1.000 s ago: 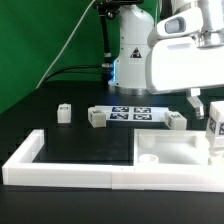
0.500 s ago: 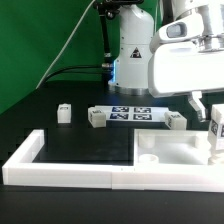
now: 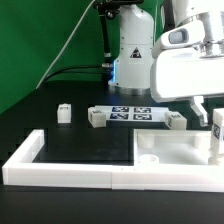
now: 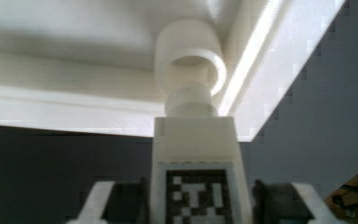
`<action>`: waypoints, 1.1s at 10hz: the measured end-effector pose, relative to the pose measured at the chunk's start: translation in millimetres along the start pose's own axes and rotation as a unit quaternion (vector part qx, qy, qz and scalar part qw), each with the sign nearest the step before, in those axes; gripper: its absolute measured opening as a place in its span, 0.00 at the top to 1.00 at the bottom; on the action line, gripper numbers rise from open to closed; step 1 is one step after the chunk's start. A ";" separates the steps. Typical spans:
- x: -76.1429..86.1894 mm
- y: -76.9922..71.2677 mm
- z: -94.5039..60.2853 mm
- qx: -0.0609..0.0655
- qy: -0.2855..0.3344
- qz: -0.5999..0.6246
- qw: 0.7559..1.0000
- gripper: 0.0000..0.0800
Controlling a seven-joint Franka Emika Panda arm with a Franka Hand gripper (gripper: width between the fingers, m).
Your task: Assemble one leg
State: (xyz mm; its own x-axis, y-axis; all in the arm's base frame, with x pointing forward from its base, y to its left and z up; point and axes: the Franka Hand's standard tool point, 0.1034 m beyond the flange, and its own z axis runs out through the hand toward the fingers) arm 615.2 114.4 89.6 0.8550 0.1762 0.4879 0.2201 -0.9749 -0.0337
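We are looking at the robot's gripper (image 3: 211, 116) at the exterior view's right edge. It is squeezing the leg (image 3: 216, 136) and holding it upright. In the wrist view the fingers (image 4: 101, 203) are sitting one on each side of the leg (image 4: 195, 120) (its black-and-white tag (image 4: 197, 198) is facing that camera). The leg is hanging over the right end of the big flat white panel (image 3: 185, 148), and we cannot tell if its bottom is touching it. A round hole (image 3: 148, 158) in the panel is showing well apart from the leg.

On the black table (image 3: 90, 145) one loose leg (image 3: 63, 112) is lying alone. A second loose leg (image 3: 96, 118) and a third loose leg (image 3: 177, 120) are lying at the two ends of the marker board (image 3: 132, 113). The L-shaped wall (image 3: 60, 170) is lying along the front.
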 end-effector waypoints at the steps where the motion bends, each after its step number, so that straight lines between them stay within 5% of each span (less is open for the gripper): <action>1: -0.1 0.4 0.0 -0.001 0.001 0.000 1.000 0.64; 6: 4.4 -4.3 -7.4 0.000 0.008 -0.004 1.000 0.64; 11: -7.7 -1.9 -4.1 -0.001 0.001 -0.003 1.000 0.64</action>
State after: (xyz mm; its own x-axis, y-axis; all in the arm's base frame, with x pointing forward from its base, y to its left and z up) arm 606.2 114.3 89.5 0.8530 0.1818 0.4893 0.2239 -0.9742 -0.0283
